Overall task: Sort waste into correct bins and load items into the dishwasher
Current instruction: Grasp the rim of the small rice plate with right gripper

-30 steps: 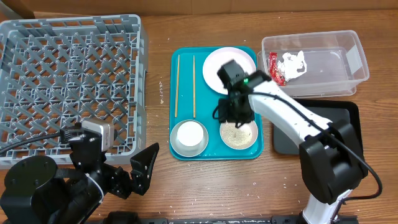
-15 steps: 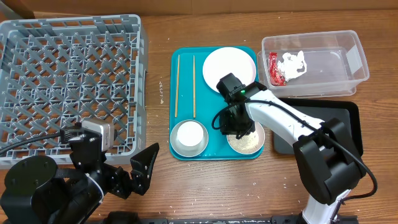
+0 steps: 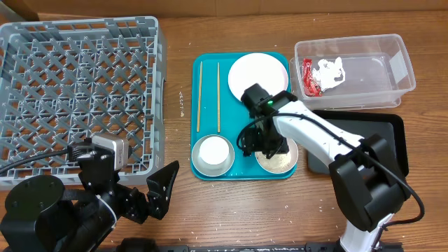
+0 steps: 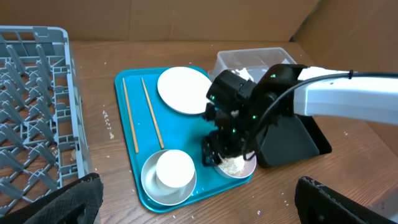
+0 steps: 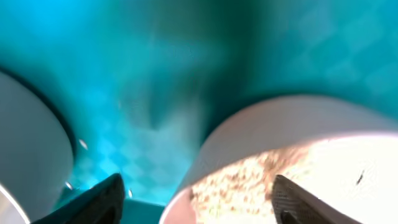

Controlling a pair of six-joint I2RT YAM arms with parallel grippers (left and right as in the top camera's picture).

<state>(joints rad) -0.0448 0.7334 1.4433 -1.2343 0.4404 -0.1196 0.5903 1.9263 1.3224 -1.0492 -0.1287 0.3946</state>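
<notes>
Straddling the rim of the rice bowl on the teal tray, spread the fingers of the right gripper wide, one outside the wall and one over the rice grains, likely to pinch the wall for a lift and tip. Showed the red wrapper and white tissue lying in the clear tub; judged the rice due for the black tray just beside. Held the left gripper wide open near the dish rack, out of the way.

A teal tray sits on the wooden table.
</notes>
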